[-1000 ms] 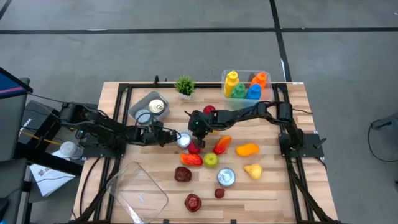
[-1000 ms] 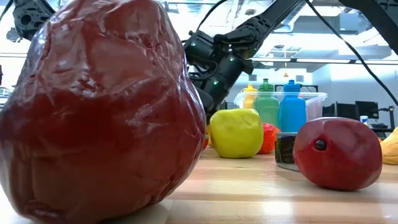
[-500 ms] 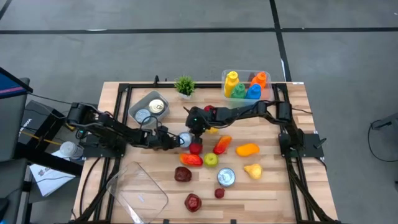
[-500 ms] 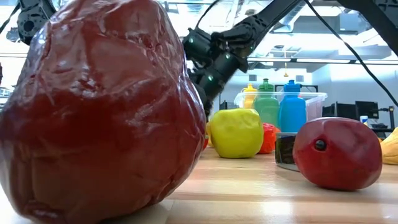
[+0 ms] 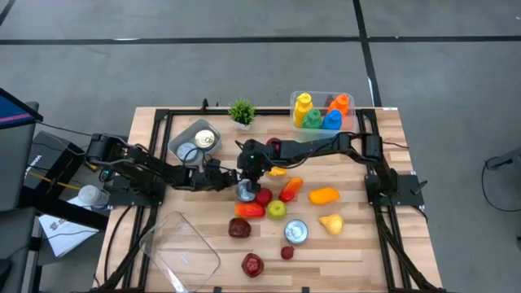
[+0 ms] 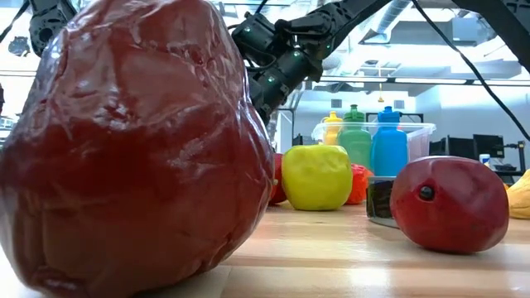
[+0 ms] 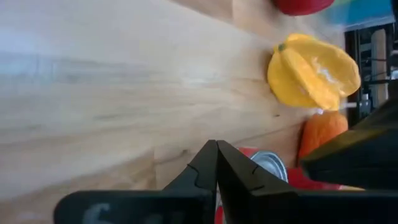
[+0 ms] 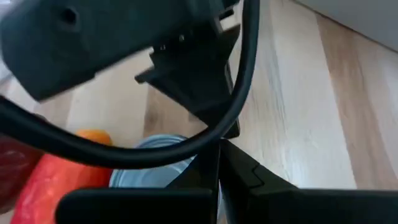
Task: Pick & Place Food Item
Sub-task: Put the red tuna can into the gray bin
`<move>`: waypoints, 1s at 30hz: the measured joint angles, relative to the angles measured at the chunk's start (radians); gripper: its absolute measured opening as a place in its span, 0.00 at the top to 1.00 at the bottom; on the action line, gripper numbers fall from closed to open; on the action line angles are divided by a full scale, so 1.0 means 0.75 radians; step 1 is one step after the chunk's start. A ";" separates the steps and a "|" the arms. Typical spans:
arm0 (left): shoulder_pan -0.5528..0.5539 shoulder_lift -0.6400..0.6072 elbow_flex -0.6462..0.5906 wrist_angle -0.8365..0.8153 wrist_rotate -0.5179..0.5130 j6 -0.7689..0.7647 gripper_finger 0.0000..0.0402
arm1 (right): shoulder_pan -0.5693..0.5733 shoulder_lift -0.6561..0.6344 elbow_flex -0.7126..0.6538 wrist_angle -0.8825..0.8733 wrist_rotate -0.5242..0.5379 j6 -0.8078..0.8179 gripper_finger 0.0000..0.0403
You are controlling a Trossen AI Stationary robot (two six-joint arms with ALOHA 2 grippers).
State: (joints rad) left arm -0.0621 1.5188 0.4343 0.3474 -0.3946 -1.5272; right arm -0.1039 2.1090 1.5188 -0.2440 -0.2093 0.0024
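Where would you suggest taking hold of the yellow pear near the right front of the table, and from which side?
Probably across the yellow pear's wide lower body, coming straight down from above. In the high view it lies on its side on the bare table, apart from the orange piece behind it and the can to its left, so fingers should fit on both flanks; its narrow neck looks likelier to slip.

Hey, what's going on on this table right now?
Two robot arms are reaching into a scatter of toy food in the middle of a wooden table. The left gripper and the right gripper are both shut and empty, almost meeting over a small tin can that sits beside a red fruit. Nothing is lifted. A second can, a green apple and other pieces lie around them, and a bin of bottles stands at the far edge.
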 joint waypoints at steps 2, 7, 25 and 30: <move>0.015 0.000 0.000 0.021 0.000 0.039 1.00 | 0.017 0.000 0.000 -0.016 0.005 -0.002 1.00; 0.035 -0.035 -0.003 0.000 0.137 0.137 1.00 | 0.039 -0.019 -0.001 -0.146 0.035 0.027 1.00; -0.127 -0.147 -0.004 -0.232 0.222 0.009 1.00 | 0.047 0.071 -0.028 -0.318 0.143 -0.041 1.00; -0.190 -0.023 0.004 -0.070 0.269 -0.086 1.00 | 0.068 0.071 -0.027 -0.328 0.142 -0.039 1.00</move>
State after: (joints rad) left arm -0.2043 1.5017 0.4375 0.2947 -0.1930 -1.5917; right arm -0.0526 2.1620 1.4982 -0.4900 -0.1032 -0.0269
